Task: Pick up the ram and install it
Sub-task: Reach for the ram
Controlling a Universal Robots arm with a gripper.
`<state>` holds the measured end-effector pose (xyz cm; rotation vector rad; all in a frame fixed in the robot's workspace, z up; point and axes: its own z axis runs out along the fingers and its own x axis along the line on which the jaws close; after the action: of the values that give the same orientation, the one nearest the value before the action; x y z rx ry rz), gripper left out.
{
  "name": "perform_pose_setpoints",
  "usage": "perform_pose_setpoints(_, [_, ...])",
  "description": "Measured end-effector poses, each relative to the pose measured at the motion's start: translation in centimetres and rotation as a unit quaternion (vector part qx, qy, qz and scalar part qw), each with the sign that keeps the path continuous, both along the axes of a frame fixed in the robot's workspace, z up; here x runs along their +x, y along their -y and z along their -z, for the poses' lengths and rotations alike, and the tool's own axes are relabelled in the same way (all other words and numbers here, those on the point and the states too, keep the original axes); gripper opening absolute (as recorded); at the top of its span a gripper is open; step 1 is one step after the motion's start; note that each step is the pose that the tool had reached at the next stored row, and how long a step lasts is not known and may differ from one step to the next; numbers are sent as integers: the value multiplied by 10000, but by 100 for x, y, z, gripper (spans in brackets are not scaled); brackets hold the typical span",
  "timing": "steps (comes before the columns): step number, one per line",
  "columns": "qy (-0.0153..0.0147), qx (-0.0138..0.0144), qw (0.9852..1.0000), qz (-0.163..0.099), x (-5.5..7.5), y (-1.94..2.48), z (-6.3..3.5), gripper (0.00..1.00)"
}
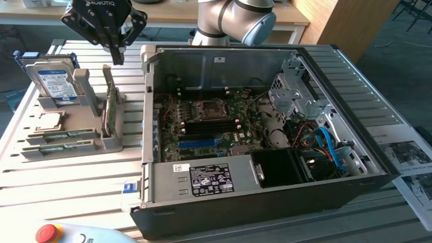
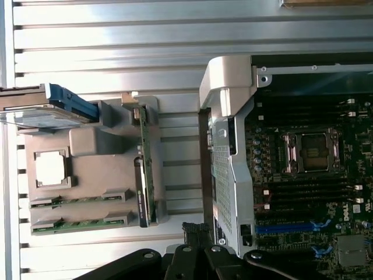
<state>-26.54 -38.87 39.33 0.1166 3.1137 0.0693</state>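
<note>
Two matching green ram sticks lie side by side in slots of the grey holder, one just behind the other. In the wrist view they are the stick and its twin. I cannot tell which of them is the task's ram. My gripper hangs above the slatted table behind the holder, between the hard drive and the open computer case. Its fingers are shut and hold nothing. In the wrist view the gripper is apart from both sticks. The motherboard lies inside the case, with dark memory slots beside the square socket.
The holder also carries an upright hard drive, a square processor chip and a card standing on edge. The case's metal wall rises close to the holder. A red stop button sits at the front; papers lie on the exterior view's right.
</note>
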Motion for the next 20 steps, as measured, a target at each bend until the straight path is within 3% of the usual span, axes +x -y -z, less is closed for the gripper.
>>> perform_pose_setpoints(20, [0,0,10000,-3,-332,-28,0,11])
